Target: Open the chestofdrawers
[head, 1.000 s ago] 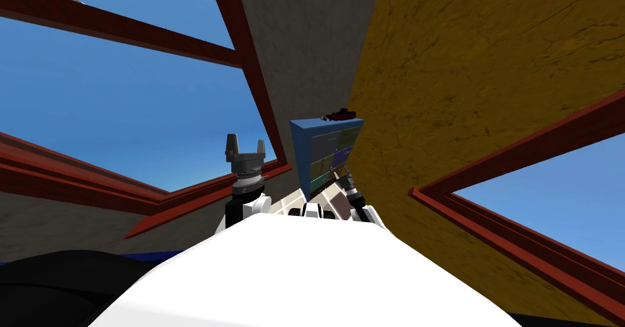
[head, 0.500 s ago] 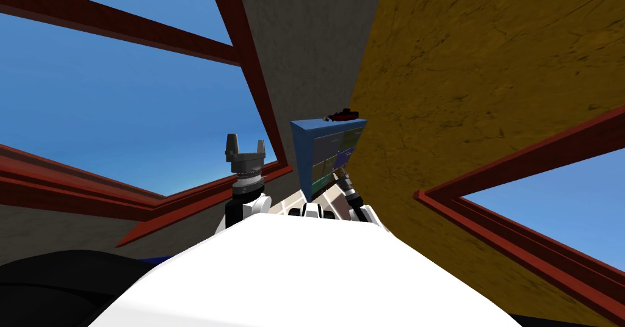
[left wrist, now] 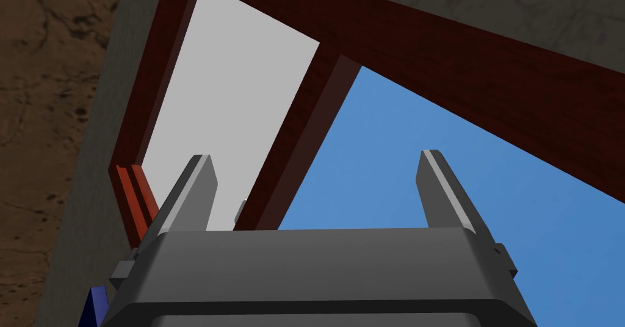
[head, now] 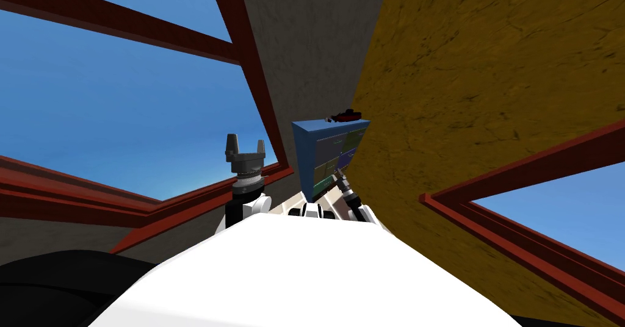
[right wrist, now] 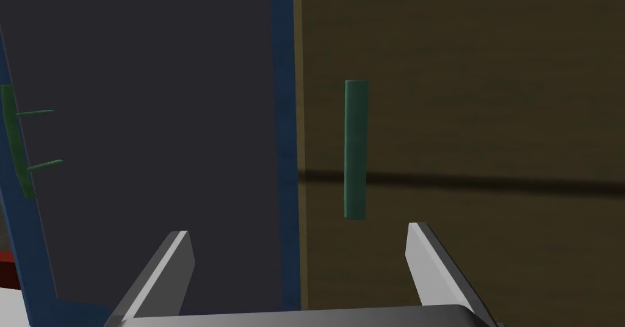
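Observation:
The chest of drawers (head: pixel 305 152) is a blue box with drawer fronts in several colours, standing against the ochre wall. My right gripper (right wrist: pixel 299 238) is open close before its front, and shows small at the lower drawers (head: pixel 337 177) in the head view. A green bar handle (right wrist: pixel 356 149) sits on an olive drawer front (right wrist: pixel 476 97), just beyond the gripper and nearer one fingertip (right wrist: pixel 421 238). A blue frame strip (right wrist: pixel 282 128) divides that front from a dark grey one (right wrist: pixel 152 128), which bears another green handle (right wrist: pixel 15 140). My left gripper (head: pixel 245 149) is raised and open (left wrist: pixel 317 171).
A small red object (head: pixel 345 115) lies on top of the chest. The ochre wall (head: pixel 488 67) runs close along the right, and red-framed windows (head: pixel 244 55) stand on the left and at the lower right (head: pixel 488 219).
The head view has shifted slightly, so I have moved a little. My right arm has reached further in toward the chest's front. The left arm holds still.

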